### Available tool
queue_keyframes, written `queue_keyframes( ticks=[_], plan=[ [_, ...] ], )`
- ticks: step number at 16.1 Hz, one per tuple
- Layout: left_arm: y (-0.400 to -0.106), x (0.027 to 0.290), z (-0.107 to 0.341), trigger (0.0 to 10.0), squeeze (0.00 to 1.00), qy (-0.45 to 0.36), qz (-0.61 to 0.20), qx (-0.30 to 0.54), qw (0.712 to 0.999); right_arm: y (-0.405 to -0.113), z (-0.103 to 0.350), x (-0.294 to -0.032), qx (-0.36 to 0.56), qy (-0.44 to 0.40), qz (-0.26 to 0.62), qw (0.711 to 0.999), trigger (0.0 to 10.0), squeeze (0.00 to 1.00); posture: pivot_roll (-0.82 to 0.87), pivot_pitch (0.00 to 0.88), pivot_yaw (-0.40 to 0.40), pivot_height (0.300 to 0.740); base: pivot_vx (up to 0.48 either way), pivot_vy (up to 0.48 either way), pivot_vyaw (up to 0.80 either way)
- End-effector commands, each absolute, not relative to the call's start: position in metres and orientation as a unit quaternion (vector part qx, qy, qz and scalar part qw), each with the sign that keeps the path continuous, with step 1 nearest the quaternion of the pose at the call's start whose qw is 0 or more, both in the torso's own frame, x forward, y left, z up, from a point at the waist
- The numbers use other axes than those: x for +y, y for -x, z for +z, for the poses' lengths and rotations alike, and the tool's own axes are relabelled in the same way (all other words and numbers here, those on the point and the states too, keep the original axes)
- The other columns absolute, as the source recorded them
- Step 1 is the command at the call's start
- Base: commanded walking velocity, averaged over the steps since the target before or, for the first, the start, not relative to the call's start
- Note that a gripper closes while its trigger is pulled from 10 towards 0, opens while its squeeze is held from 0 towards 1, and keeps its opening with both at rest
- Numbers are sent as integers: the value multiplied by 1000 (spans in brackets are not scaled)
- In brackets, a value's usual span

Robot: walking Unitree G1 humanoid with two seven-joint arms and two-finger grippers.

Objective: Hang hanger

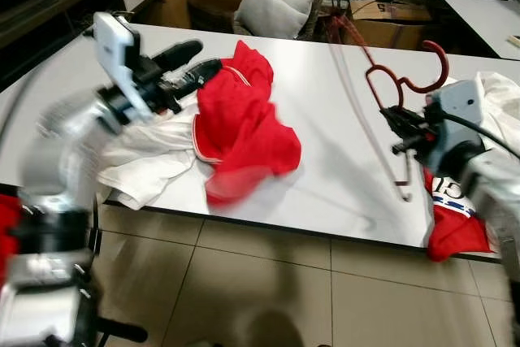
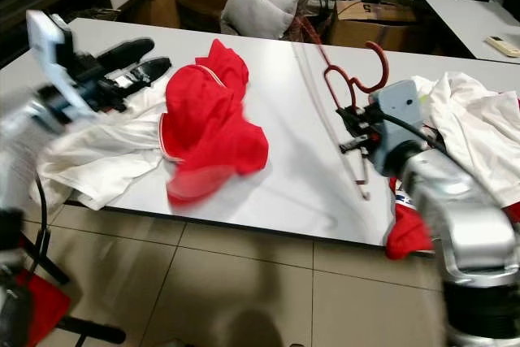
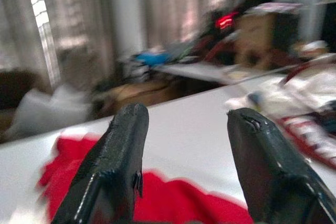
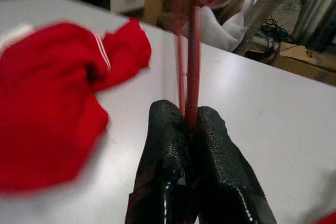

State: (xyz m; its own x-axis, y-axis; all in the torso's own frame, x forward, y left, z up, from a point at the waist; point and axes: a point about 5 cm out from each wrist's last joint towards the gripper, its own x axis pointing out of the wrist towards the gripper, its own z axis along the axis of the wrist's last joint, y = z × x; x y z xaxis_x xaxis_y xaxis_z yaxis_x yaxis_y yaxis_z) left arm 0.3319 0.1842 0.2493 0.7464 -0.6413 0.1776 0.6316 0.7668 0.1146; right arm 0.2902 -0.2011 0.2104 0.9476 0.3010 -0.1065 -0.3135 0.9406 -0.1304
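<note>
A dark red wire hanger (image 1: 404,85) stands above the white table (image 1: 333,127) at the right, hook pointing right. My right gripper (image 1: 396,117) is shut on its neck, the wire (image 4: 191,77) pinched between both fingers. A red shirt (image 1: 244,123) lies crumpled left of the table's middle, partly over a white garment (image 1: 150,160). My left gripper (image 1: 195,58) hovers open just left of the red shirt, above the white garment, nothing between its fingers (image 3: 113,166).
White and red clothes (image 1: 479,160) are heaped at the table's right edge under my right arm. An armchair with a grey pillow (image 1: 268,6) and a cardboard box (image 1: 382,22) stand beyond the far edge. Tiled floor (image 1: 268,290) lies before the near edge.
</note>
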Motion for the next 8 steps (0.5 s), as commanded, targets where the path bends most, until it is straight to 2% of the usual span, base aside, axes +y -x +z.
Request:
queue_keyframes(
  ticks=[1,2,3,5,7,8],
  plan=[
    [-332,182,246,10000,0,-38,-286,-95,953,-287,215,-197,32,57,140,988,10000,0,-102,0,2,740,0,0,0],
    [-331,178,243,10000,0,-38,-276,-94,956,-286,213,-195,34,48,132,990,10000,0,-101,0,-3,740,0,0,0],
    [-325,162,224,10000,0,-26,-249,-75,965,-280,204,-186,25,51,70,996,10000,0,-103,0,-4,740,0,0,0],
    [-316,151,202,10000,0,-45,-213,-64,974,-269,196,-170,25,42,73,996,10000,0,-108,0,-1,740,0,0,0],
    [-307,140,197,10000,0,-55,-201,-67,976,-266,196,-163,21,30,62,997,10000,0,-109,0,2,740,0,0,0],
    [-304,136,201,10000,0,-45,-202,-78,975,-266,194,-160,22,30,65,997,10000,0,-109,0,2,740,0,-270,0]
  ],
)
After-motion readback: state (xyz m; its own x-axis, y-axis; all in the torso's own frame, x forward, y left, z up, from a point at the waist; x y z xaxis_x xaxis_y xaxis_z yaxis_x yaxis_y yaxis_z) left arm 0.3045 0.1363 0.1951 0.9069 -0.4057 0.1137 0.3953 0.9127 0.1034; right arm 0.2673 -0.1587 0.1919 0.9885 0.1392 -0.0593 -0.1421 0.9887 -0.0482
